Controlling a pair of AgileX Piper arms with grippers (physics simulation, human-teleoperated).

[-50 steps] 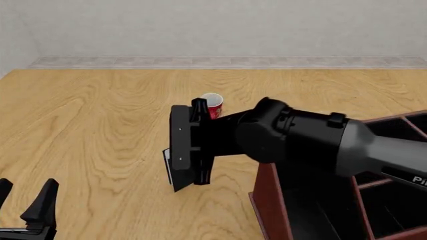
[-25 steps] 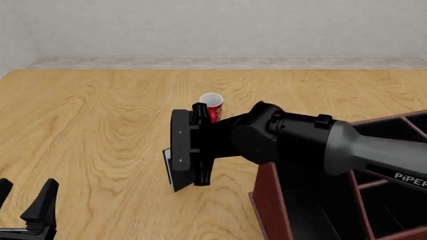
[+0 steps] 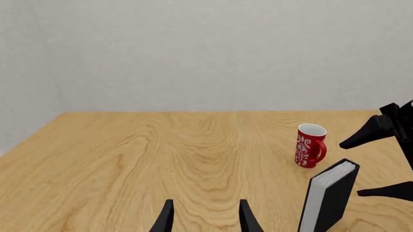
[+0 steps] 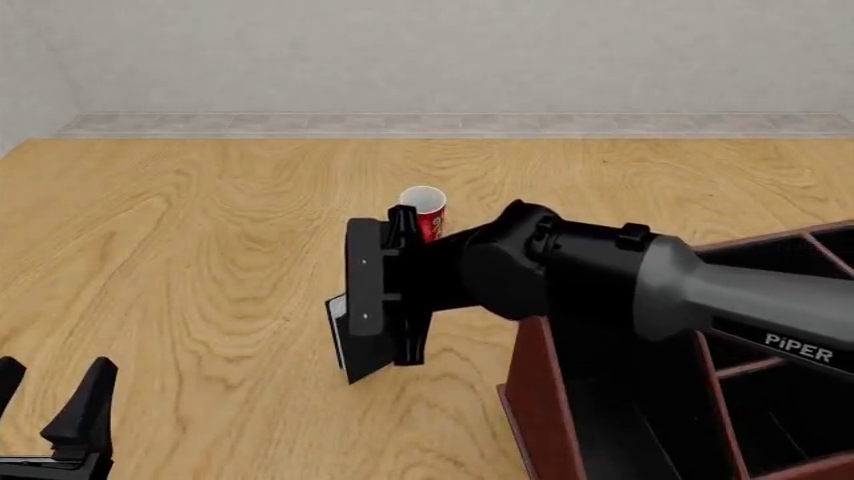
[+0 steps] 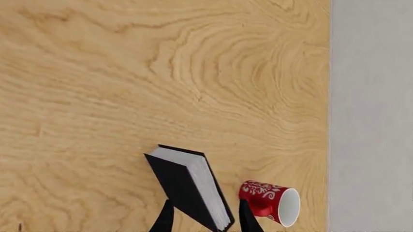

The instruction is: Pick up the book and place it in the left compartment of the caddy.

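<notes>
My right gripper (image 5: 204, 218) reaches across the wooden table (image 4: 200, 250), its jaws spread to either side of the black hardcover book (image 5: 190, 191) without yet pressing it. The book (image 4: 343, 345) stands upright on the tabletop, white page edge showing, just left of the reddish-brown caddy (image 4: 541, 400) and near a red patterned mug (image 3: 310, 145). My left gripper (image 4: 54, 410) waits low at the near left, fingers apart and holding nothing
</notes>
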